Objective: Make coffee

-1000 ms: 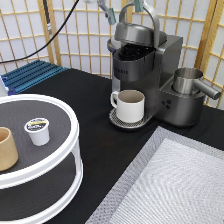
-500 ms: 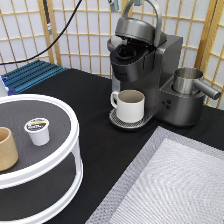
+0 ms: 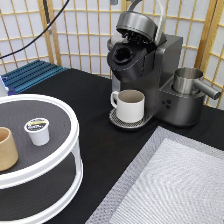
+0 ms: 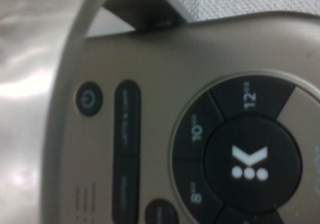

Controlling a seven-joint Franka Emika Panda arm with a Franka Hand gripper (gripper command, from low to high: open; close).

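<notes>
A tan cup (image 3: pixel 7 148) and the coffee pod (image 3: pixel 38 131) are seen on the white two-tier turntable (image 3: pixel 72 150) at the exterior view's left. A white mug (image 3: pixel 129 105) is set under the coffee maker (image 3: pixel 150 75), whose lid is raised. Its button panel (image 4: pixel 239 155) is shown by the wrist view. Only a fingertip of the gripper is seen in the exterior view, so its state cannot be told

Robot arm, pincer outside exterior view but for pincer tip at top edge; wrist view shows no robot part.

Almost out of the exterior view: no arm or wrist visible, only a bit of the two-finger gripper at the top edge of frame.
</notes>
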